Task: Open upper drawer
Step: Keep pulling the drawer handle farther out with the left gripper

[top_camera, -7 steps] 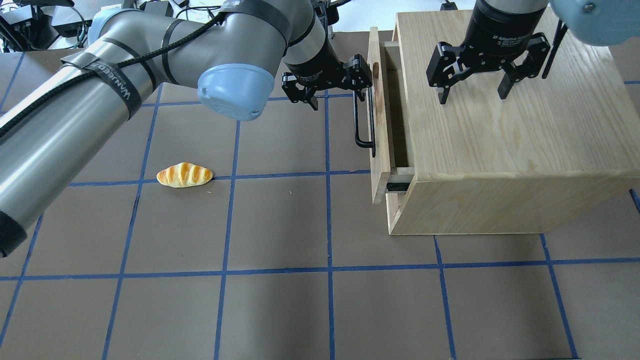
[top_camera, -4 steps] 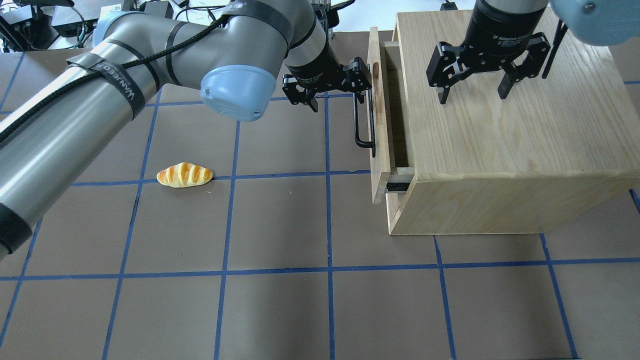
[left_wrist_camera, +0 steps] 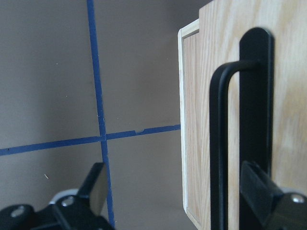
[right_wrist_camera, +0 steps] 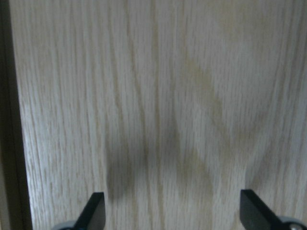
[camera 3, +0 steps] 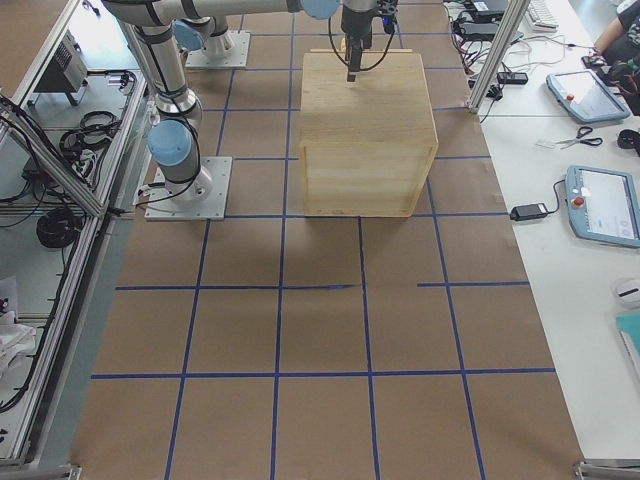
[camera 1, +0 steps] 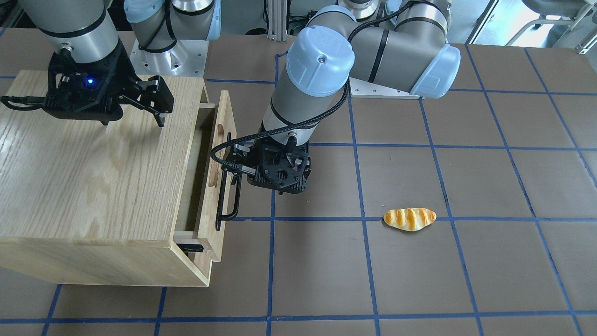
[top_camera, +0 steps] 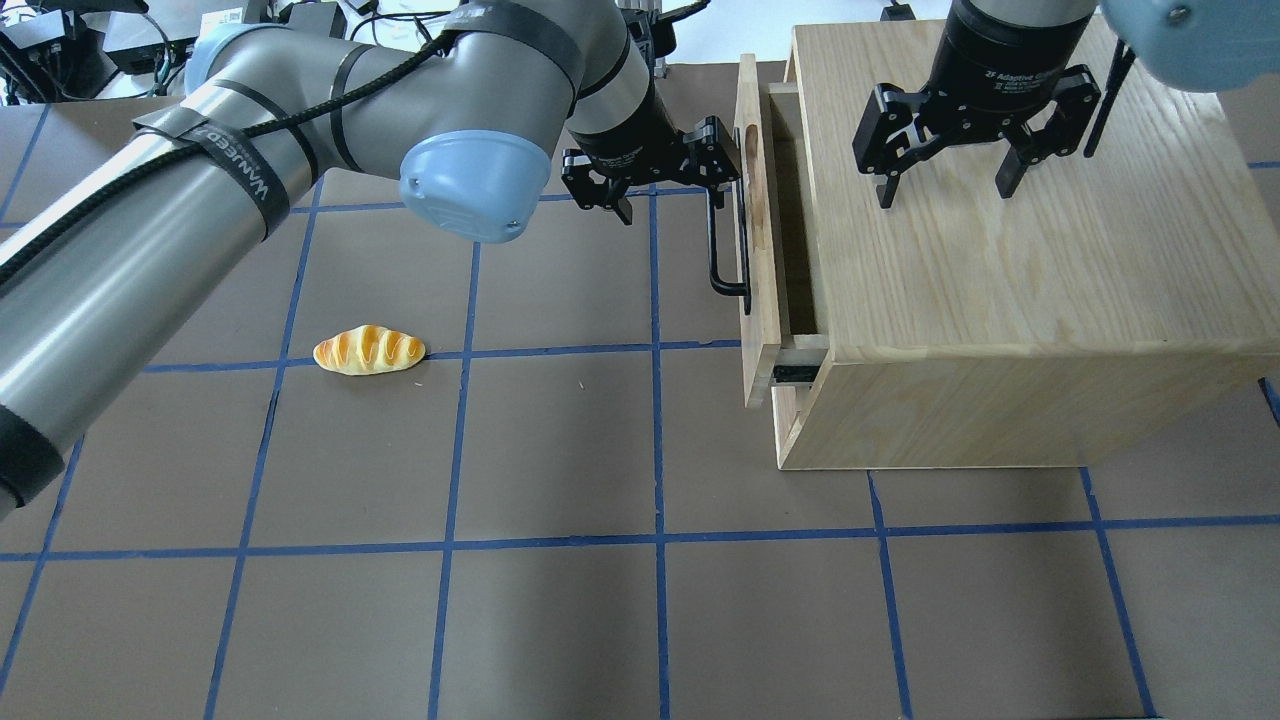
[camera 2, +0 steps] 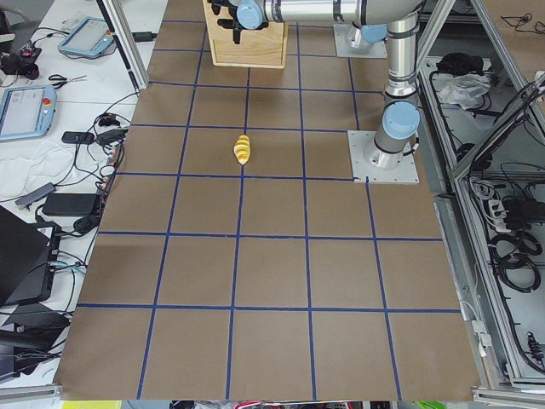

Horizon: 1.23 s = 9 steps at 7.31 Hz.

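Note:
The upper drawer [top_camera: 757,200] is partly pulled out of the oak cabinet [top_camera: 1000,280], with a black side rail showing at its near end. Its front panel [camera 1: 223,140] carries a long black bar handle [top_camera: 716,240]. My left gripper [top_camera: 670,190] is open at the far end of the handle. In the left wrist view the handle [left_wrist_camera: 218,143] stands between the fingers of my left gripper [left_wrist_camera: 177,196], close to the right one. My right gripper [top_camera: 945,190] is open and empty just above the cabinet top [camera 1: 84,163].
A toy bread loaf [top_camera: 369,350] lies on the brown mat to the left of the drawer in the top view. The cabinet [camera 3: 365,130] fills the right side of the table. Blue tape lines grid the mat.
My left arm's elbow has swung a little and the left gripper has hardly moved. The drawer and the right gripper stand as before.

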### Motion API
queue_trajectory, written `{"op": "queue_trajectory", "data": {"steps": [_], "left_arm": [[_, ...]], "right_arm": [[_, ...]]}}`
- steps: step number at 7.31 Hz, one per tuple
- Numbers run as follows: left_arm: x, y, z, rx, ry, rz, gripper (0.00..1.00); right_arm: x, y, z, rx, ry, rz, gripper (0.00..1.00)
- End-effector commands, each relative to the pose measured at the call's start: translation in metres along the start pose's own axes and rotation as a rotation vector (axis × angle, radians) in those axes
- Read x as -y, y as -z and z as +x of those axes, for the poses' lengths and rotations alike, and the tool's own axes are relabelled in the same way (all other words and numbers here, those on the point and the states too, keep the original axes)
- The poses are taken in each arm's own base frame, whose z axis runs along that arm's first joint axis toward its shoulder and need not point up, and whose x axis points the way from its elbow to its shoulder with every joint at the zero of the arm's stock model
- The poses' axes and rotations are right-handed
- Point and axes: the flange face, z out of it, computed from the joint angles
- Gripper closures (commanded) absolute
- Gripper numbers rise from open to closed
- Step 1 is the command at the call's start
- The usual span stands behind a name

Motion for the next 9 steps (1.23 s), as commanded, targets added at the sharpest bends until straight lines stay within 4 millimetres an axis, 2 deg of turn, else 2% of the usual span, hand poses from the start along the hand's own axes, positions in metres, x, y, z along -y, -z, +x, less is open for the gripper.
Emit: {"op": "queue_trajectory", "data": {"steps": [1, 3, 5, 9], "left_arm": [[0.002, -0.006, -0.003, 0.017, 0.000, -0.004, 0.00], [0.004, -0.009, -0.004, 0.019, 0.001, -0.006, 0.00], [0.007, -0.002, -0.010, 0.050, -0.012, 0.013, 0.00], [0.009, 0.000, -0.017, 0.092, -0.014, 0.025, 0.00]], "right_arm": [[0.000, 0.000, 0.000, 0.000, 0.000, 0.000, 0.00], [0.000, 0.000, 0.000, 0.000, 0.000, 0.000, 0.00], [0.000, 0.000, 0.000, 0.000, 0.000, 0.000, 0.00], [0.000, 0.000, 0.000, 0.000, 0.000, 0.000, 0.00]]}}
